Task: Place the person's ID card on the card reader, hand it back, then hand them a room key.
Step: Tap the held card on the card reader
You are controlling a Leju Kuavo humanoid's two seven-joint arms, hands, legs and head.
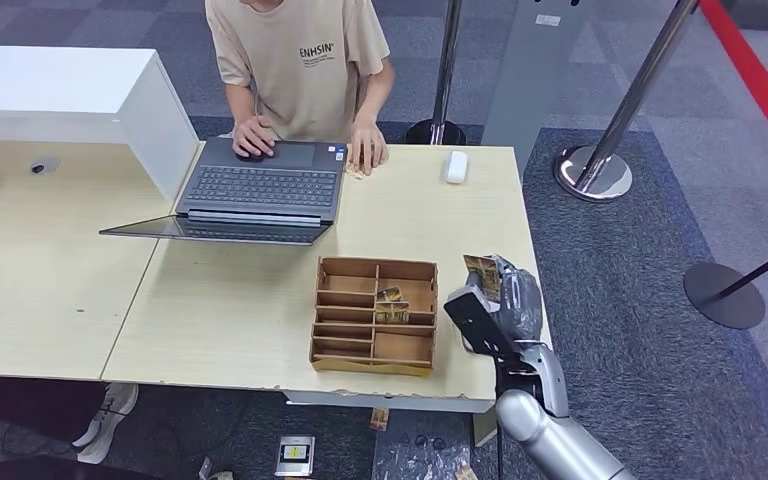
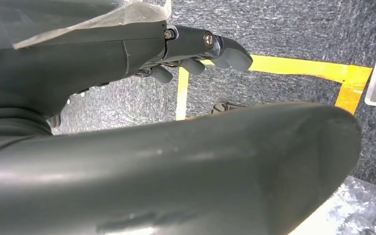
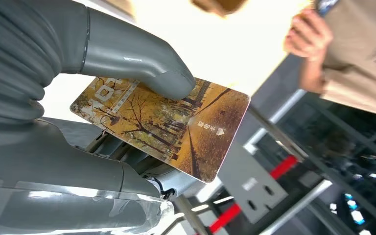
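We see the right hand (image 1: pixel 495 300) raised above the near right corner of the table (image 1: pixel 240 330), just to the right of the wooden box (image 1: pixel 374 314); it holds a card (image 3: pixel 169 125) printed with autumn trees. In the right wrist view the thick grey thumb (image 3: pixel 147 66) presses down on the card's printed face, near its middle; the darker fingers (image 3: pixel 127 152) lie under the card, so it is pinched flat between thumb and fingers, with its far end and one long edge standing free beyond them. In the head view the card (image 1: pixel 481 272) shows as a small brown patch at the top of the hand.

More cards (image 1: pixel 391 305) stand in a compartment of the box; a laptop (image 1: pixel 258 190) lies open beyond it, and a person (image 1: pixel 300 60) across the table rests both hands at its far edge; a small white device (image 1: pixel 455 166) lies to the right of the laptop.

In the left wrist view the left hand (image 2: pixel 196 51) hangs over dark carpet marked with yellow tape (image 2: pixel 293 66); its fingers (image 2: pixel 225 54) are held open with nothing in them.
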